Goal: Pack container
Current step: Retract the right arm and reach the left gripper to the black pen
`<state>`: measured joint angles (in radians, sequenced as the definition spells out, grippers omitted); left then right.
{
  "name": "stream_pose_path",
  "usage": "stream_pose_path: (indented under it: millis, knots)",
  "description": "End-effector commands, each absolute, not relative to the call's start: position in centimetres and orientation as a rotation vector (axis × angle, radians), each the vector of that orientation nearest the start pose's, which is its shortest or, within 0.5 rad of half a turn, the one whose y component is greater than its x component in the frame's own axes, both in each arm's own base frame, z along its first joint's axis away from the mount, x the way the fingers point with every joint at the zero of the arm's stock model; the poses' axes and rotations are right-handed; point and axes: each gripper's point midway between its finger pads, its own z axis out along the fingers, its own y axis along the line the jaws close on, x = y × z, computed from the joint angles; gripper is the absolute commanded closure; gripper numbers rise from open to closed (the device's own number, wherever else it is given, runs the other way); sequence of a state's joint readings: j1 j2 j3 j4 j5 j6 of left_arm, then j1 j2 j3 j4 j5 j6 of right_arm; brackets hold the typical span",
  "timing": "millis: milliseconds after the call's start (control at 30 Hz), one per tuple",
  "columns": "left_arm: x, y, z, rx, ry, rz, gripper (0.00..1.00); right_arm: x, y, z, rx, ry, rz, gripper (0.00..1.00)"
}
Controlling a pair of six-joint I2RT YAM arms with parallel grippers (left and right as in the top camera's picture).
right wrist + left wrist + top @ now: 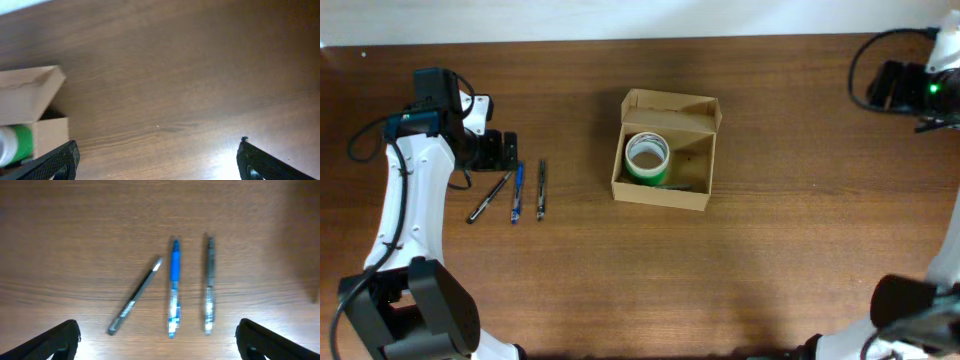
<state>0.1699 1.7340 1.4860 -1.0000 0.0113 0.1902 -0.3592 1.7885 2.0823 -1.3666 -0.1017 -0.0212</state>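
Note:
The container [660, 193], a small tan cardboard box with its flap lid up, stands mid-table. A green and white tape roll [647, 157] lies inside it at the left. Left of the box, a grey pen [488, 197], a blue pen [517, 192] and a dark pen [541, 189] lie on the wood. My left gripper [505, 150] hovers just behind them, open; in its wrist view the gripper [157, 330] has the blue pen [174, 287] centred ahead. My right gripper [157, 150] is open over bare wood, far right of the container [30, 95].
The right arm [895, 88] sits at the table's far right back corner with its cables. The left arm's base [420, 300] stands at the front left. Brown wood table [780, 250] surrounds the box.

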Motion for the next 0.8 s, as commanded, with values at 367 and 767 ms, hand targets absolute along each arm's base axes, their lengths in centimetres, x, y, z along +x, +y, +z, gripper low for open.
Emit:
stream_pose_path:
  millis: [367,767]
  knots:
    - [36.0,11.5,5.0,0.534,3.107,0.178,0.21,39.7,-14.3,25.4,0.514,2.662,0.027,0.01]
    - [35.6,9.8,3.9,0.793,3.047,-0.043,0.25,40.4,-14.6,25.8,0.506,2.630,0.018,0.01]
